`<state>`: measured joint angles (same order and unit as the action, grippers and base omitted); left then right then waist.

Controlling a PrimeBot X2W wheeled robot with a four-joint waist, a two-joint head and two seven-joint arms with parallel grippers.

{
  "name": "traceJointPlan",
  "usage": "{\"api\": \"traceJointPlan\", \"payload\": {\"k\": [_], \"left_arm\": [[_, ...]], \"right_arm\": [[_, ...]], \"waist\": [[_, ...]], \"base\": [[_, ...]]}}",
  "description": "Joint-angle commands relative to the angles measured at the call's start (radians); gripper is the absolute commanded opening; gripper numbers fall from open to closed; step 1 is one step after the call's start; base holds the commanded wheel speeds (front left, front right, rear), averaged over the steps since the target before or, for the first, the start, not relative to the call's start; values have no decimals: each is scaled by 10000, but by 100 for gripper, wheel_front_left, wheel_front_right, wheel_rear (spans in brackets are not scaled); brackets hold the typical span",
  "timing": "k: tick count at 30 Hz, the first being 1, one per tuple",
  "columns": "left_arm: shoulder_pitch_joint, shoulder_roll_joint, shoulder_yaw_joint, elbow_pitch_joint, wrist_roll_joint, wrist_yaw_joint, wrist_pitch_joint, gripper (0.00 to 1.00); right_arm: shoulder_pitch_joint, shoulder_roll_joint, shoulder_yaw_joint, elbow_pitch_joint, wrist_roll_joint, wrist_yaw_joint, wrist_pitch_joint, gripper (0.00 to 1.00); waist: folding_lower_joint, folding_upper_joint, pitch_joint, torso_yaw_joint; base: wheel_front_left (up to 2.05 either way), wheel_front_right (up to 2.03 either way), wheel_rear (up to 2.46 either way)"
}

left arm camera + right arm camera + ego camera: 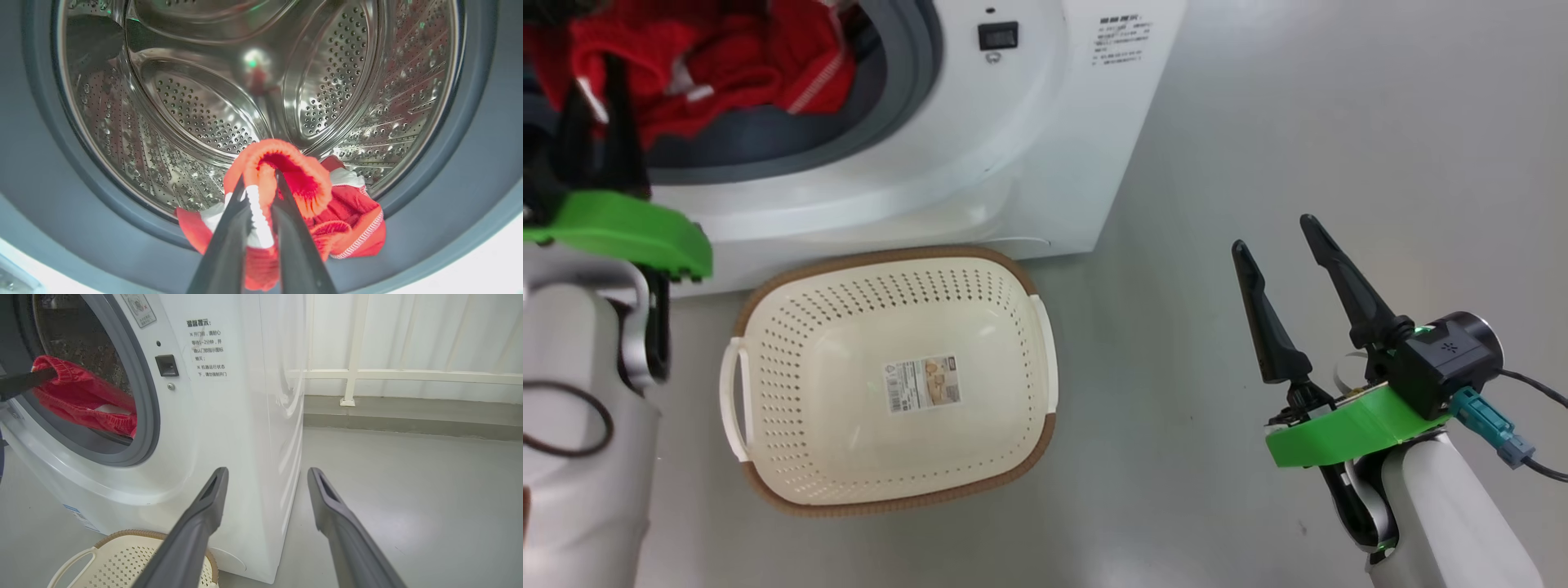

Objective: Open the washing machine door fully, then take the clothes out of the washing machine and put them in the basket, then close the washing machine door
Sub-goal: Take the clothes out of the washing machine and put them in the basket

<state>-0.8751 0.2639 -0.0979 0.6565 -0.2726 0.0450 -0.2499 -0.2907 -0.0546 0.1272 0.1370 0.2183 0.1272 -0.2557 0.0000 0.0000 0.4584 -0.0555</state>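
While my left hand pinches a fold of the clothes at the mouth of the washing machine, the hold looks thin. The fingers are pressed nearly together on a red elastic edge with a white stripe. The rest of the bundle trails over the grey gasket at the bottom of the opening. The steel drum behind looks otherwise bare.

Risks, as I judge them:
- Slip. The fabric is thin and soft and held by one edge only. A quick pull could drag it out of the pinch and onto the floor.
- Snag. The trailing part lies across the gasket lip. If it catches there, the pull stretches the cloth or breaks the hold.
- Miss. The basket sits empty on the floor just in front of the machine, a little right of the opening. Hanging cloth swings, so an early release could drape it over the rim or drop it between machine and basket.
- Partial load. I cannot tell whether this is one garment or several, so a loose piece may not come along.

My right hand is spread wide, holds nothing and is well apart from the basket.
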Motion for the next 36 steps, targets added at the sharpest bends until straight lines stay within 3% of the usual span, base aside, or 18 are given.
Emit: {"api": "traceJointPlan", "payload": {"k": [1,18,28,36], "left_arm": [[417,374,249,-541,-3,94,-101,0],[3181,379,84,-4790,-56,732,824,0],[4706,343,-89,-7846,-34,1316,2034,0],[5485,207,-248,-8501,-252,1476,2536,0]], "right_arm": [[176,43,174,-158,-50,35,-61,100],[415,43,234,123,116,35,-61,100],[471,43,236,216,317,35,-61,100],[457,43,296,209,356,35,-61,100]], "waist": [[0,0,-361,215],[0,0,-1464,453],[0,0,-1882,392],[0,0,-1897,289]], "base": [[0,0,0],[0,0,0],[0,0,0],[0,0,0]]}}
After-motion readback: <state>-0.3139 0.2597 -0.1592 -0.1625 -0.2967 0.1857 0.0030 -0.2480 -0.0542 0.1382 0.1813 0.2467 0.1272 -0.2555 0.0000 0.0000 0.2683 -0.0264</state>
